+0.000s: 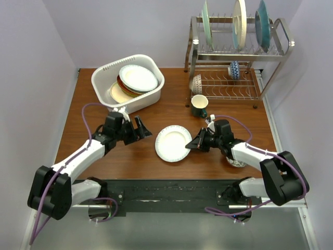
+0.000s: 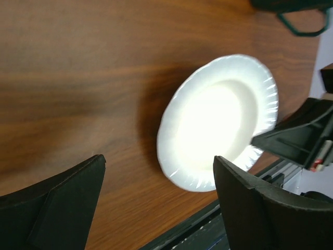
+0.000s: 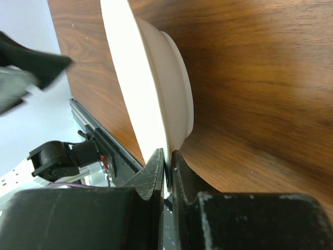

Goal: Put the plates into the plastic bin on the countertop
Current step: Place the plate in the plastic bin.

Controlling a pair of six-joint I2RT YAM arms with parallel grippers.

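Overhead first, we list a white rectangular plastic bin with rounded corners at the far left of the dark reddish-brown wooden countertop. It holds stacked plates, the uppermost white with a dark-edged rim. One white round plate with a patterned rim sits mid-counter, outside the bin and between both grippers. The right gripper nips its right edge. The left gripper hangs just left of it, fingers spread, touching nothing. A dark green mug stands just beyond. A steel wire dish rack at far right carries three upright plates above and small patterned bowls below.

Next, from the left wrist, we record two black fingers set wide apart over bare wood. The white plate, glaring, lies ahead of them. The right gripper meets its far rim.

Lastly, from the right wrist, we note both fingers pressed onto the plate's thin rim, pinching it. The plate's underside faces the wood. We cannot tell whether it rests flat or is raised.
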